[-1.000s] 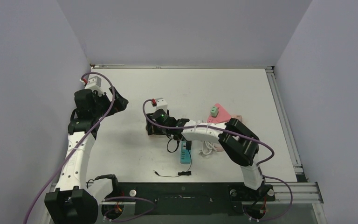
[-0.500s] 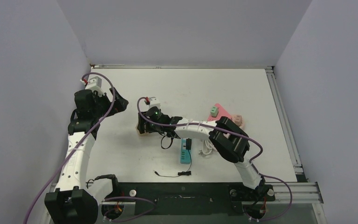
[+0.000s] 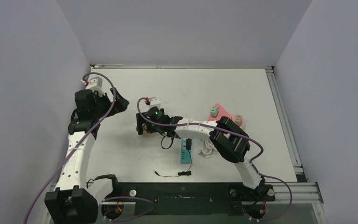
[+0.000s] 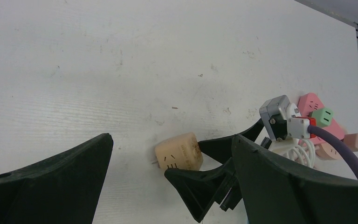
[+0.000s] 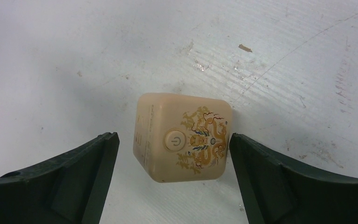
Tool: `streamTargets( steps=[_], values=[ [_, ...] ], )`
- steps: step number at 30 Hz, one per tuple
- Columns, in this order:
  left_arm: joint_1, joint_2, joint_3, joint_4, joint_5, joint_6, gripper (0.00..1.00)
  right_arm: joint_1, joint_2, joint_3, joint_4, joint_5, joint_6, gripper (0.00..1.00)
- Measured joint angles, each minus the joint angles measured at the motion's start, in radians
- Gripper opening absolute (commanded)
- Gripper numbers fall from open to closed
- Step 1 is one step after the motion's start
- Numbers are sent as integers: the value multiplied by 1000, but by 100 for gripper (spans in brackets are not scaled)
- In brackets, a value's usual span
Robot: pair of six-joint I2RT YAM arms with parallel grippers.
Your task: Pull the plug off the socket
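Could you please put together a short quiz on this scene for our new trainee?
1. True or false: the right gripper is clamped shut on the beige cube adapter.
2. What marks the adapter's face? A) a power button and gold dragon B) a red cross C) blue stripes
3. What colour is the power strip lying near the right arm?
Key: 1 false, the jaws stand open around it; 2 A; 3 teal.

White arm links [image 3: 77,156], black joints [image 3: 230,140], purple cables [image 4: 340,149]
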Motion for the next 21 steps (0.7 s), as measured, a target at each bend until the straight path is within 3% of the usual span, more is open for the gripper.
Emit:
streamTargets(
  steps=[6, 13, 21],
  values=[
    [-3, 2, 0, 0, 0, 0, 97, 0, -55, -20, -35, 31, -13, 90],
    [-31, 2, -4, 0, -1, 0, 97, -1, -266, -117, -89, 138, -19, 90],
    [-201, 8, -9, -3, -31, 5, 97, -2, -518, -292, -200, 305, 2, 91]
  ],
)
